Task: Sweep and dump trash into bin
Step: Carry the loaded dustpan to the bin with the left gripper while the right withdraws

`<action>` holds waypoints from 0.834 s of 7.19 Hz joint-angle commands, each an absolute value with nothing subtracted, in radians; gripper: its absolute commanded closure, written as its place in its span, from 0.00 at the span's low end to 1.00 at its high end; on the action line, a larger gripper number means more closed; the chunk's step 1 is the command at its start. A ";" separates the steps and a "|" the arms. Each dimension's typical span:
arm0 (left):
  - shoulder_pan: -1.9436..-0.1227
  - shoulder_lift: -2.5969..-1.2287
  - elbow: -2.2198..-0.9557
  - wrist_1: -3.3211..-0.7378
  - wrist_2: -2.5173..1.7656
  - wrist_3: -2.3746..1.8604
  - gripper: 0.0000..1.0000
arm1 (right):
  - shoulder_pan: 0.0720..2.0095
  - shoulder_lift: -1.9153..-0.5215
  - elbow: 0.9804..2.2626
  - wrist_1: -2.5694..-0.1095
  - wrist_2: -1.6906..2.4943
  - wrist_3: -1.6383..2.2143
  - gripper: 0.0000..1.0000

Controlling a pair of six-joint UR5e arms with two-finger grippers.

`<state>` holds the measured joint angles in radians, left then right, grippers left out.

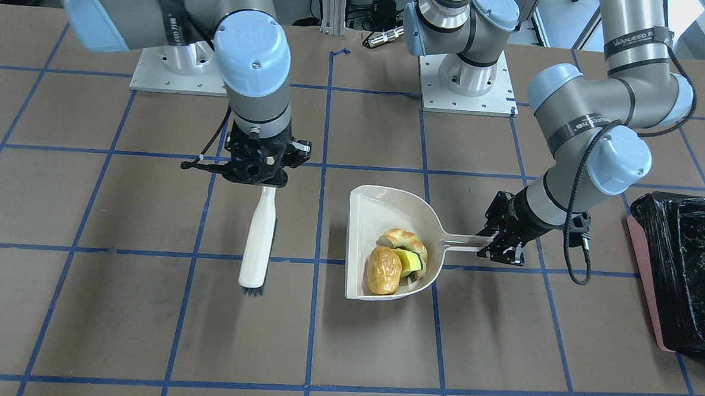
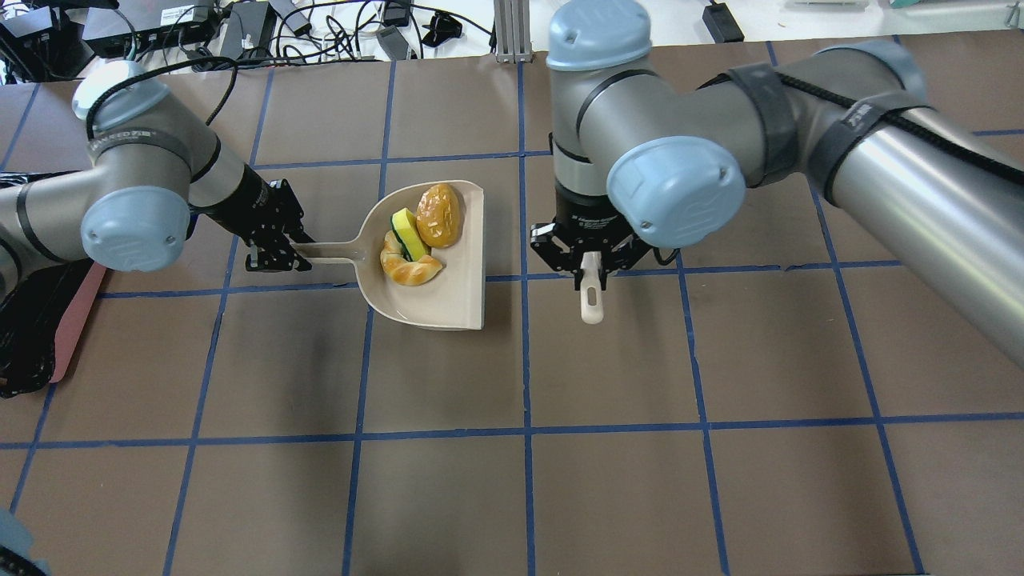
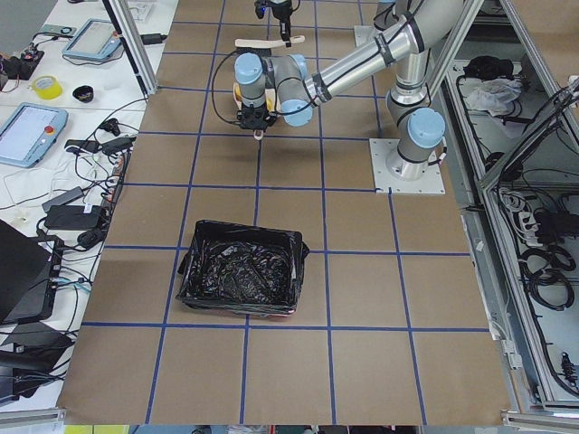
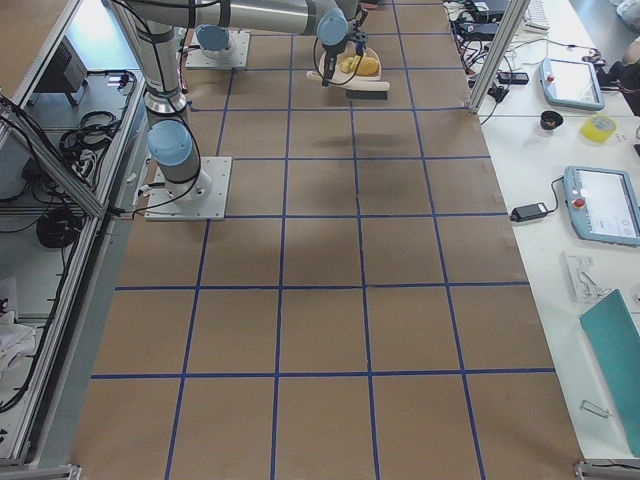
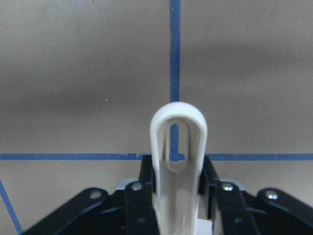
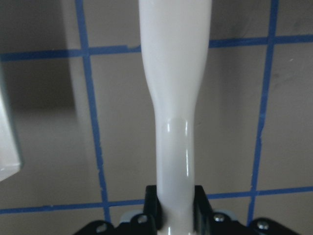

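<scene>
The trash lies in the beige dustpan (image 1: 376,205) (image 2: 458,298): a golden-yellow lump (image 1: 384,271) (image 2: 439,214), a tan crimped piece (image 1: 403,239) (image 2: 408,268) and a yellow-and-green sponge chunk (image 1: 410,261) (image 2: 406,234). My left gripper (image 1: 496,244) (image 2: 293,254) is shut on the dustpan's handle (image 5: 178,147). My right gripper (image 1: 264,185) (image 2: 590,274) is shut on the beige brush (image 1: 258,241) (image 6: 175,98), which hangs beside the pan's open mouth without touching it. The bin (image 1: 683,266) (image 2: 32,336) (image 3: 240,280), pink with a black bag, stands beyond my left arm.
Blue tape lines grid the brown table. Both arm bases (image 1: 468,78) are bolted along the robot's side. Cables and devices (image 2: 240,28) lie past the far edge. A bench with tablets (image 4: 600,200) stands along that edge.
</scene>
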<state>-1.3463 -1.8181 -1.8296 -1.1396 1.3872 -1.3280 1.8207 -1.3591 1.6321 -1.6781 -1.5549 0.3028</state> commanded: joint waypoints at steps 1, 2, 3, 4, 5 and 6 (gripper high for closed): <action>-1.296 -1.828 -1.740 -1.209 1.382 -1.318 1.00 | 1.577 -1.364 1.631 -1.687 -1.565 0.038 1.00; -1.272 -1.844 -1.708 -1.218 1.362 -1.298 1.00 | 1.462 -1.356 1.631 -1.707 -1.569 -0.089 1.00; -1.238 -1.858 -1.656 -1.268 1.356 -1.278 1.00 | 1.392 -1.351 1.638 -1.774 -1.624 -0.141 1.00; -1.191 -1.873 -1.572 -1.373 1.356 -1.255 1.00 | 1.361 -1.351 1.640 -1.799 -1.664 -0.144 1.00; -1.165 -1.891 -1.501 -1.453 1.362 -1.217 1.00 | 1.335 -1.345 1.638 -1.799 -1.660 -0.147 1.00; -1.137 -1.907 -1.467 -1.471 1.365 -1.197 1.00 | 1.324 -1.292 1.626 -1.815 -1.655 -0.170 1.00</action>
